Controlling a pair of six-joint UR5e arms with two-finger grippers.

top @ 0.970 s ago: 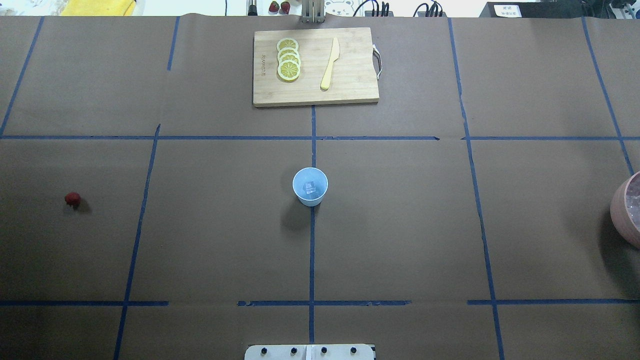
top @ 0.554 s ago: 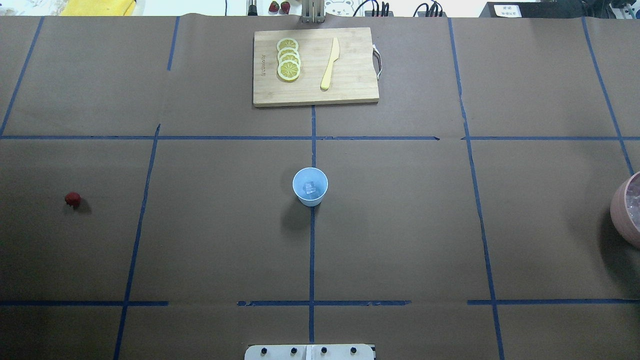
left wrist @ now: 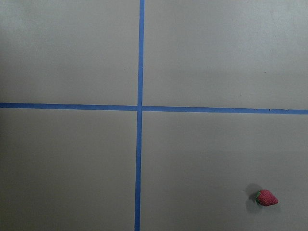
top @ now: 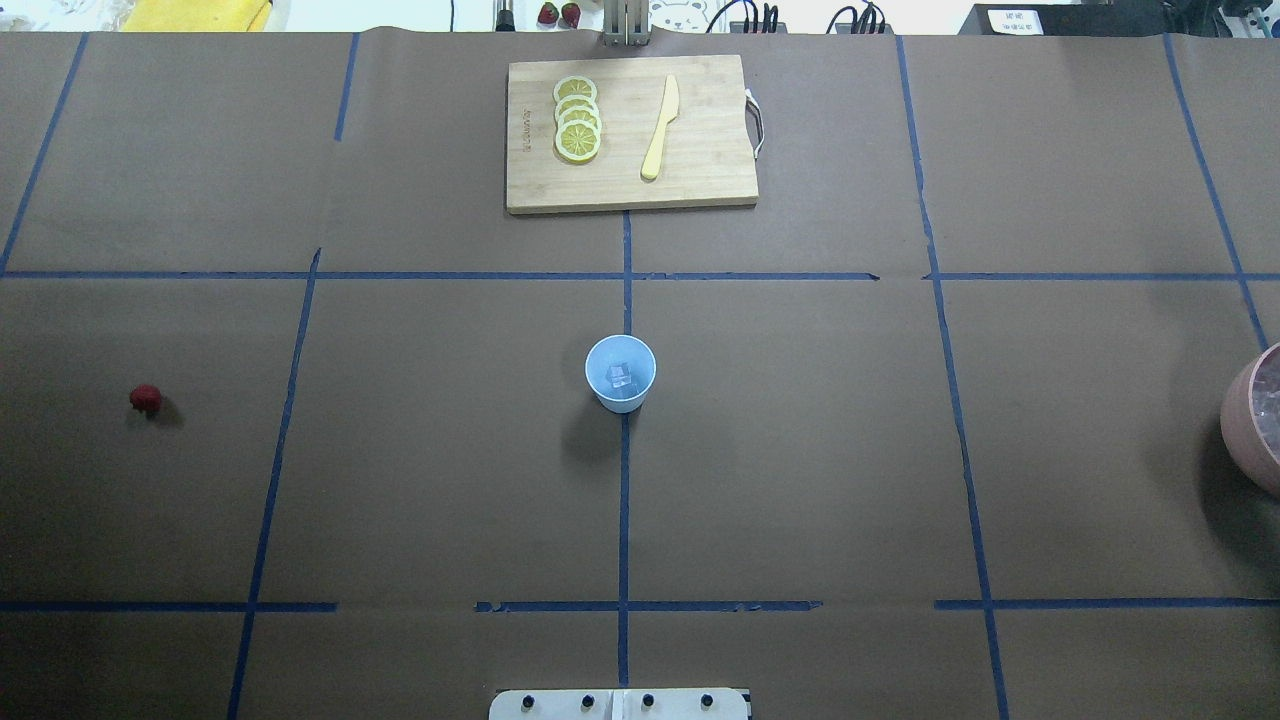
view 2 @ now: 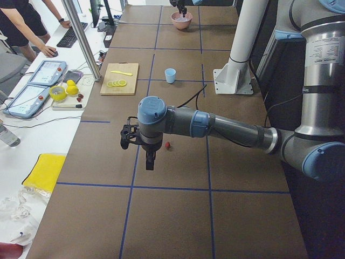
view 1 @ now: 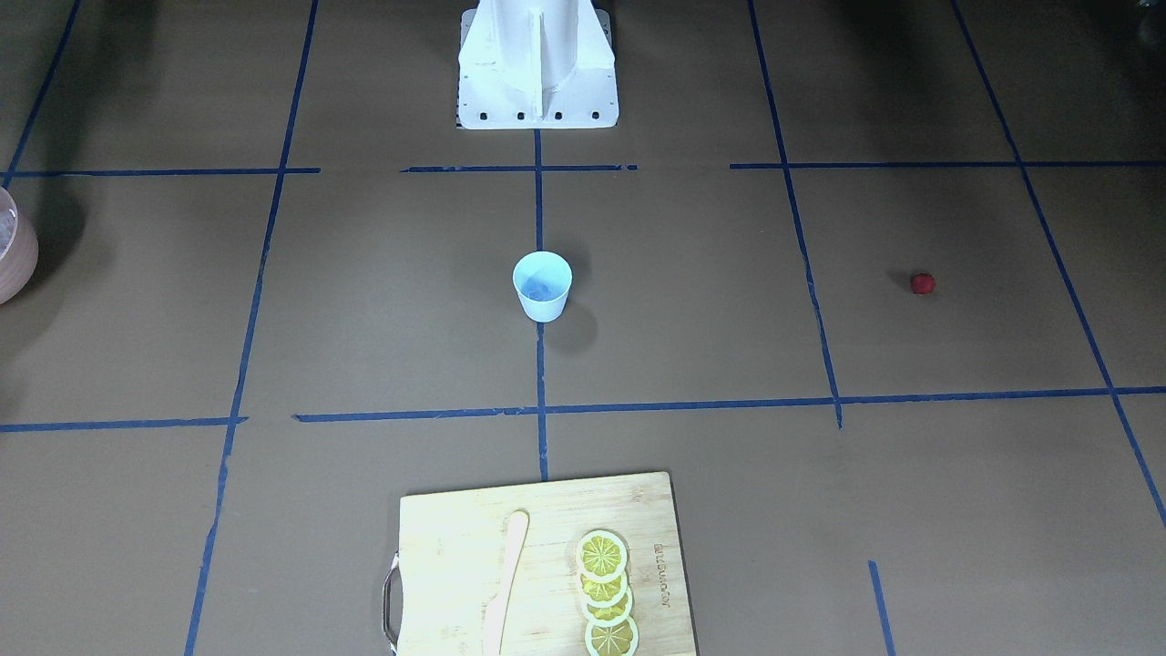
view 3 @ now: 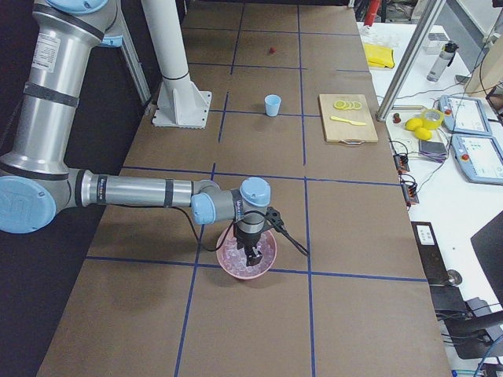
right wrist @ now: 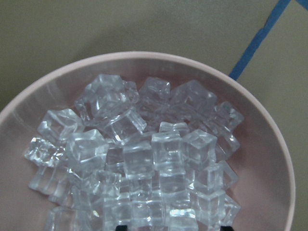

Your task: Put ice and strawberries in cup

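The pale blue cup (top: 620,373) stands at the table's centre with a clear ice cube (top: 620,377) inside. A tiny red strawberry (top: 145,399) lies far to the left; the left wrist view has the strawberry (left wrist: 266,198) at its lower right. My left gripper (view 2: 149,161) hangs above the table beside the strawberry (view 2: 168,144); I cannot tell its state. My right gripper (view 3: 251,255) is low over the pink bowl (view 3: 228,263) of ice (right wrist: 139,159). In the right wrist view only two dark tips, set wide apart, show at the bottom edge of my right gripper (right wrist: 173,228), so it is open.
A wooden cutting board (top: 700,170) with lemon slices (top: 577,118) and a yellow knife (top: 660,128) lies at the far middle. The pink bowl (top: 1240,420) sits at the right edge. A person stands at the side bench in the left view.
The shade over the ice in the bowl at the right edge has darkened. Cup, strawberry and board lie where they were.
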